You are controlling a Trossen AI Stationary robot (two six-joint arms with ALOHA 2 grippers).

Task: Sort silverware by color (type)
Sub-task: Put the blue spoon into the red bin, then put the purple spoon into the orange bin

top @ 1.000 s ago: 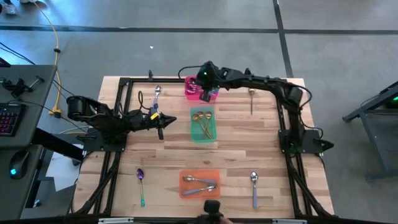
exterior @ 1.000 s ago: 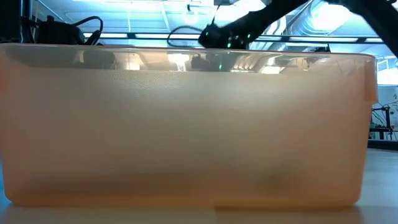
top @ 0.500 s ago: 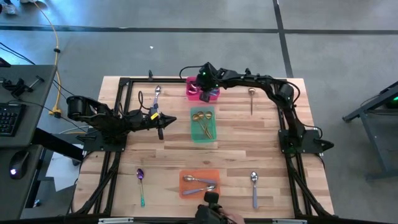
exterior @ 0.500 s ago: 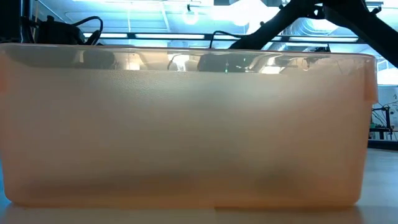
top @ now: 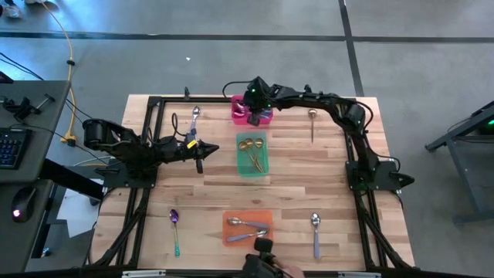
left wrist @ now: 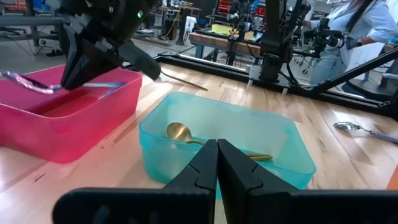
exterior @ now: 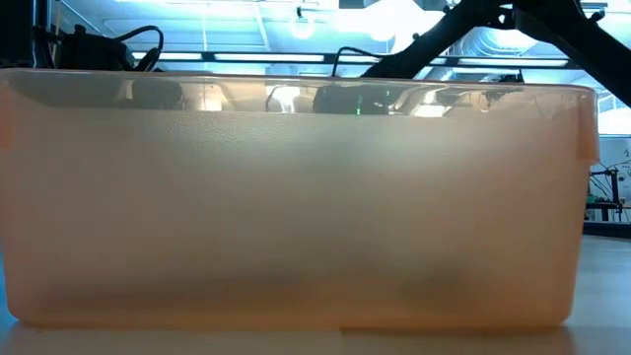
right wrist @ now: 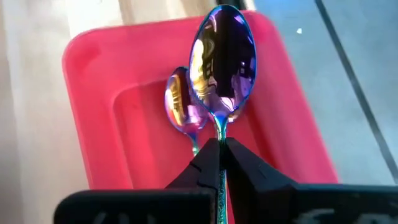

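The right tool point(right wrist: 221, 152) is hanging over the pink rectangular plastic bin point(top: 241, 103) at the far edge of the light wooden counter point(top: 309, 166), its fingers pinching the thin stem of an iridescent purple spoon point(right wrist: 222, 59) just below the bowl; a second iridescent spoon point(right wrist: 181, 107) is already lying on the bin's floor beneath it. The left tool point(left wrist: 217, 163) is waiting near the left edge of the counter with its fingers pressed together on nothing, pointing toward the teal rectangular bin point(left wrist: 283, 140), which is holding gold spoons point(left wrist: 179, 132). The main risk lies in the release: the spoon is being held by a narrow, smooth stem, so it may pivot in the grip or cling to one finger as the tool spreads, then tip over the bin's wall onto the counter. If it drops from this height it may strike the spoon below and bounce or skid out. A tool descending too low may catch the bin's rim and shove the light bin off its place. Other silverware is lying loose: a purple spoon with a teal handle point(top: 174, 228) near the front left corner, a silver spoon with a lavender handle point(top: 315, 232) near the front right, and silver spoons point(top: 247, 227) in the orange rectangular bin point(top: 228, 219) at the front edge.
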